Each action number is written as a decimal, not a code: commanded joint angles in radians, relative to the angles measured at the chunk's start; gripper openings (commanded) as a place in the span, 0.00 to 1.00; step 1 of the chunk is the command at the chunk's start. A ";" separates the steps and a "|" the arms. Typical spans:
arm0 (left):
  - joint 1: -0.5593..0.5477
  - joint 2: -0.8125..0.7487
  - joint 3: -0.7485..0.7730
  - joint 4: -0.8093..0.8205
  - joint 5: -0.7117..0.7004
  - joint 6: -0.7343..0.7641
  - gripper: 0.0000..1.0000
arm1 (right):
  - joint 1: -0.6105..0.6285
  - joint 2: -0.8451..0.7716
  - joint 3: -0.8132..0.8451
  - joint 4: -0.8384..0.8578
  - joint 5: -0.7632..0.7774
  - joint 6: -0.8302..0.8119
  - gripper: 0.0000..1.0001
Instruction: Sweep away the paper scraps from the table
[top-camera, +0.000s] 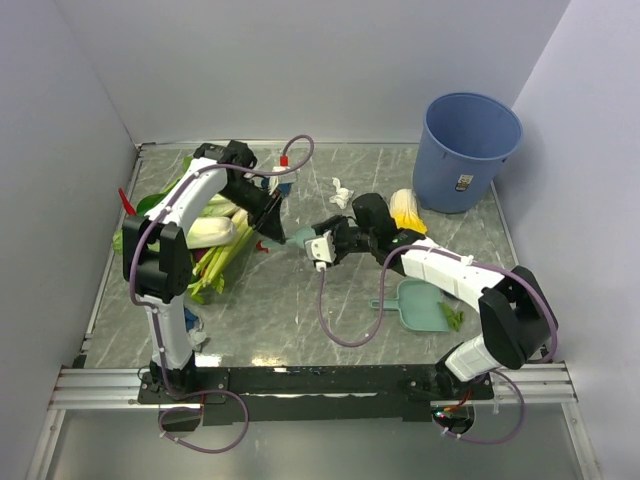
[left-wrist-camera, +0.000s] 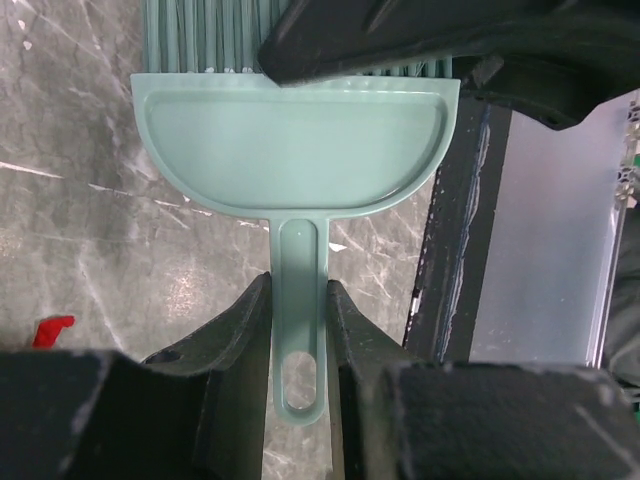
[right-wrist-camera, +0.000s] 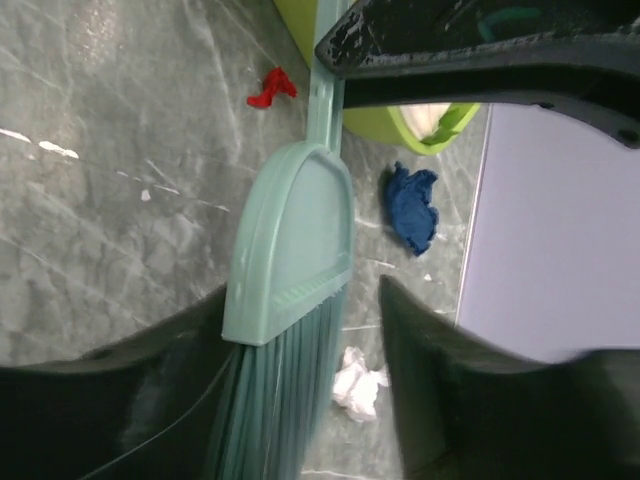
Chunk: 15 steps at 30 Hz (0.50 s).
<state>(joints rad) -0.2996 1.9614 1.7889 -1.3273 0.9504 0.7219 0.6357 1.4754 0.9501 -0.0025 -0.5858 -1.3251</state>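
My left gripper (left-wrist-camera: 298, 290) is shut on the handle of a teal hand brush (left-wrist-camera: 290, 150); in the top view this gripper (top-camera: 279, 231) holds it at mid-table. My right gripper (right-wrist-camera: 305, 300) is open, its fingers on either side of the brush bristles (right-wrist-camera: 290, 400), and it shows in the top view (top-camera: 322, 250). The right wrist view shows a red paper scrap (right-wrist-camera: 272, 88), a dark blue one (right-wrist-camera: 410, 205) and a white one (right-wrist-camera: 358, 380) on the marble table (right-wrist-camera: 100, 200). The top view shows the white scrap (top-camera: 342, 192) and the red scrap (top-camera: 265, 246).
A teal dustpan (top-camera: 422, 305) lies at the front right with a green bit (top-camera: 452, 318) beside it. A blue bucket (top-camera: 468, 150) stands at the back right. A yellow-and-white vegetable (top-camera: 408, 210) lies near it. Leafy greens (top-camera: 215, 245) lie at the left.
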 joint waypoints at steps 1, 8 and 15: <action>0.008 0.001 0.040 -0.041 0.100 0.022 0.01 | 0.009 0.020 0.078 -0.035 0.004 0.047 0.41; 0.057 -0.062 0.011 0.098 0.159 -0.097 0.53 | -0.027 0.006 0.139 -0.199 -0.025 0.177 0.00; 0.060 -0.338 -0.256 0.696 0.102 -0.421 0.81 | -0.221 0.147 0.502 -0.658 -0.351 0.620 0.00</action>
<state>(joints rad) -0.2337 1.8149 1.6165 -1.0008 1.0256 0.5068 0.5140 1.5532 1.2636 -0.3901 -0.6933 -0.9817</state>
